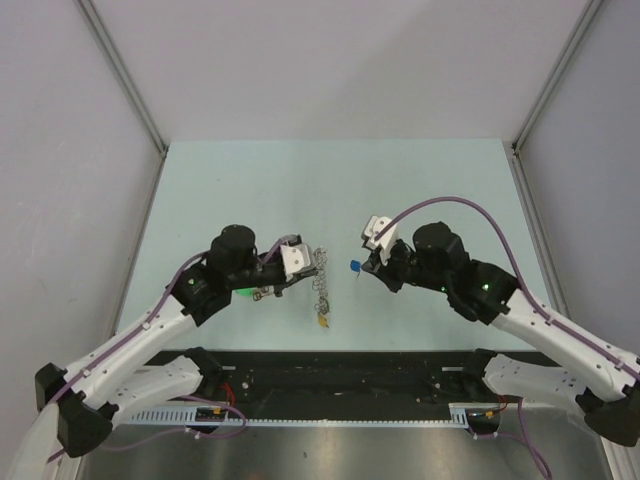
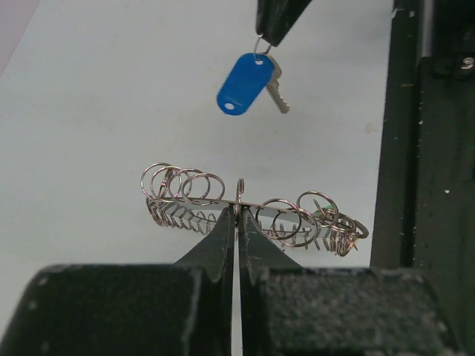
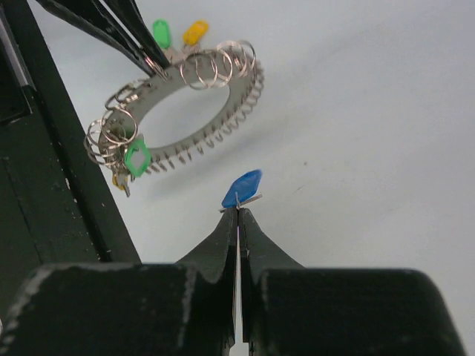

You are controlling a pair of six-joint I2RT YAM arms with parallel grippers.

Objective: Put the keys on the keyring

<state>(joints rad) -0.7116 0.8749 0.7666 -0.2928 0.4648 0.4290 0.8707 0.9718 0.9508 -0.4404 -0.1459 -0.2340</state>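
Observation:
My left gripper [image 2: 238, 211] is shut on the edge of the keyring [image 2: 185, 194], a flat silver ring fringed with many small split rings, and holds it above the table. In the right wrist view the keyring [image 3: 237, 93] carries a green tag [image 3: 137, 157] and a yellow tag [image 3: 195, 31]. My right gripper [image 3: 237, 211] is shut on the small split ring of a key with a blue tag [image 3: 242, 188]. The blue key [image 2: 245, 83] hangs a short way from the keyring, not touching it. From above, the keyring [image 1: 320, 280] and the blue key [image 1: 355, 266] sit between both grippers.
The pale table top [image 1: 330, 190] is walled by grey panels at the left, right and back. A black rail [image 1: 340, 365] runs along the near edge, close below the held keyring, and shows in the left wrist view [image 2: 423, 148].

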